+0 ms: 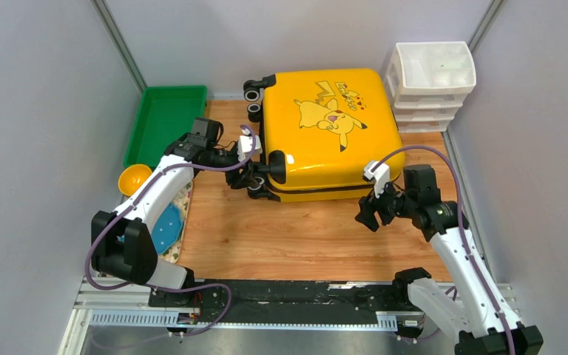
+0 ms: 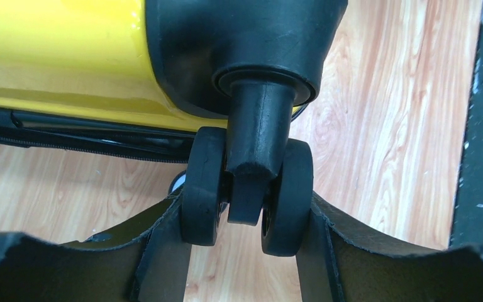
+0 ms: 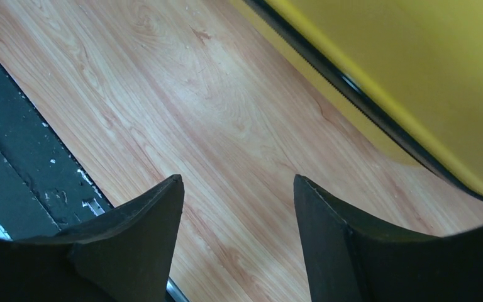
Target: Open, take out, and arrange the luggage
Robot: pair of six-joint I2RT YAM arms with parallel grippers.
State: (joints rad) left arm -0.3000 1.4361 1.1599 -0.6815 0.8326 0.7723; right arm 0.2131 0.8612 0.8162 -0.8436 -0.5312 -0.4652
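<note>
Left wrist view showed the left fingers (image 2: 163,251) pinching the luggage's (image 2: 56,56) black wheel (image 2: 204,189); the right fingers (image 3: 132,239) hung spread by the luggage's near right edge. It looked stiff, glossy, slippery, probably heavy.

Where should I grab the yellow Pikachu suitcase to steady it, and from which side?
Grip the near-left twin caster wheel, coming from the left. The suitcase lies flat; its shell is broad and smooth, while that wheel juts out.

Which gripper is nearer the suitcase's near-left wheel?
Left: the left gripper has its fingers against both sides of the wheel. The right gripper hangs open over the table beside the suitcase's near right edge.
</note>
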